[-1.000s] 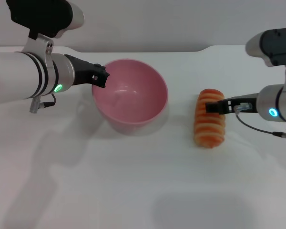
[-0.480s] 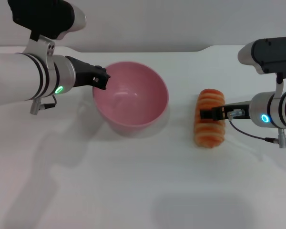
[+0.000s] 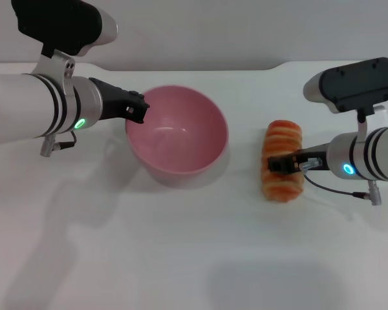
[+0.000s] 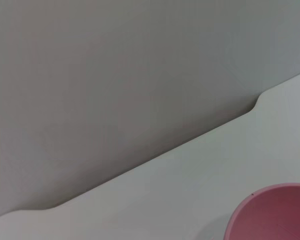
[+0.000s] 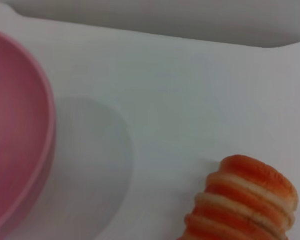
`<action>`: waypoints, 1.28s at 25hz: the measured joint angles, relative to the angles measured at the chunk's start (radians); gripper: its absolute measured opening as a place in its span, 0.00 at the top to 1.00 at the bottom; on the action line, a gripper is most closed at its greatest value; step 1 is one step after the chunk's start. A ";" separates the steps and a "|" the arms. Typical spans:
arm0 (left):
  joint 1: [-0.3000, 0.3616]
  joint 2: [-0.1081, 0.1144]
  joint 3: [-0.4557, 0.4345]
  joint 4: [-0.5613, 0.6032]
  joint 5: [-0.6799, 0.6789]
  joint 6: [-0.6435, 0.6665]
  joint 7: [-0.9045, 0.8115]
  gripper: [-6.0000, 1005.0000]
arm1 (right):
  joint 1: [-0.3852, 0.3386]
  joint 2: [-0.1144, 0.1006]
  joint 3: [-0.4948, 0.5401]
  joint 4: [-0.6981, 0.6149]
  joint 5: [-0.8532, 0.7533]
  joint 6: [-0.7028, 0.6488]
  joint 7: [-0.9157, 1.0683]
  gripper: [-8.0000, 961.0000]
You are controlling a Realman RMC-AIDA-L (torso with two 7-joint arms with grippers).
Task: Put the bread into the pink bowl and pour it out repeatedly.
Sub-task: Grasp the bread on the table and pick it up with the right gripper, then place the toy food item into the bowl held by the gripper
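Nearest the robot: bare white counter (image 3: 194, 258), nothing on it but soft shadows.

Next out, the bread (image 3: 282, 161), lying flat on the counter on the robot's right, long axis running away from the body, striped crust up. It sits well apart from the pink bowl (image 3: 177, 132), with open counter between them. The right wrist view shows the loaf's far end (image 5: 245, 200) and a slice of the bowl's rim (image 5: 37, 145).

Right claw (image 3: 279, 164) is over the middle of the loaf, reaching in sideways from the robot's right. Forearm sloping steeply down to just above the counter, wrist pointing toward the bowl side. Its dark tip lies across the crust; whether the fingers have closed on the bread or only bracket it, I cannot tell. Loaf looks to be on the counter, not lifted. Judgement: a mid-length grip across the narrow width makes sense, since the loaf would hang balanced for the carry to the bowl.

Level with it, centre-left: the bowl stands upright and empty, mouth up.

Left claw (image 3: 135, 105) is at the bowl's left rim, arm coming in from the robot's left, angled slightly down. The tip meets the rim edge, so it reads as pinching the wall, though finger spacing is not visible and I cannot tell for certain. Likely placed there to steady the bowl for loading and be ready for the tip-out.

Farthest: counter's back edge, then the grey wall (image 4: 115, 75).
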 joint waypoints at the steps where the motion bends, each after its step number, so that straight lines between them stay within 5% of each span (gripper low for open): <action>1: 0.000 0.000 0.000 0.000 0.000 0.000 0.000 0.96 | 0.000 0.000 0.000 -0.001 0.000 0.001 -0.003 0.28; 10: 0.001 0.000 0.001 0.001 0.000 0.000 0.000 0.96 | -0.068 -0.002 0.010 -0.149 -0.023 0.019 -0.016 0.44; 17: -0.005 -0.002 0.012 -0.012 -0.001 0.009 0.000 0.96 | -0.145 0.000 0.095 -0.522 -0.125 0.195 -0.017 0.51; 21: -0.014 -0.004 0.036 -0.012 -0.003 0.017 -0.005 0.96 | -0.137 0.002 0.078 -0.604 -0.122 0.204 -0.017 0.53; 32: -0.069 -0.006 0.087 -0.021 -0.079 0.059 -0.010 0.96 | -0.020 0.003 -0.024 -0.471 -0.010 0.119 0.003 0.61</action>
